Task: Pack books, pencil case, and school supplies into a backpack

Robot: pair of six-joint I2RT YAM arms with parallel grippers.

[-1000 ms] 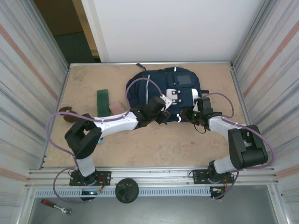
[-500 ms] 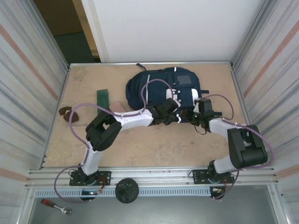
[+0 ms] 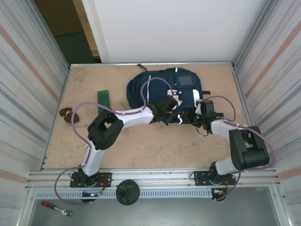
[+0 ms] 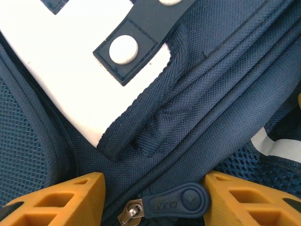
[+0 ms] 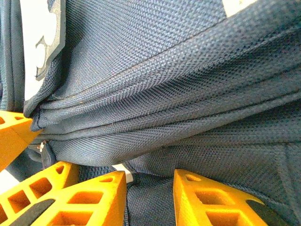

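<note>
Swung rightward onto the backpack (image 3: 136,89), the left gripper (image 4: 154,188) straddles the zipper pull (image 4: 181,200), jaws apart, while the right gripper (image 5: 149,178) clamps the bag's fabric at its four o'clock edge.

Up close on navy backpack (image 4: 225,84) fabric. At upper left, white patch (image 4: 56,75) with round white snap (image 4: 124,48). Along the bottom edge, yellow fingers (image 4: 66,200) set apart, dark zipper pull (image 4: 176,200) lying between, nearer the right one.

Raised marks on zipper pull (image 4: 175,201) of backpack (image 4: 225,84), reading "GOOD"
</note>
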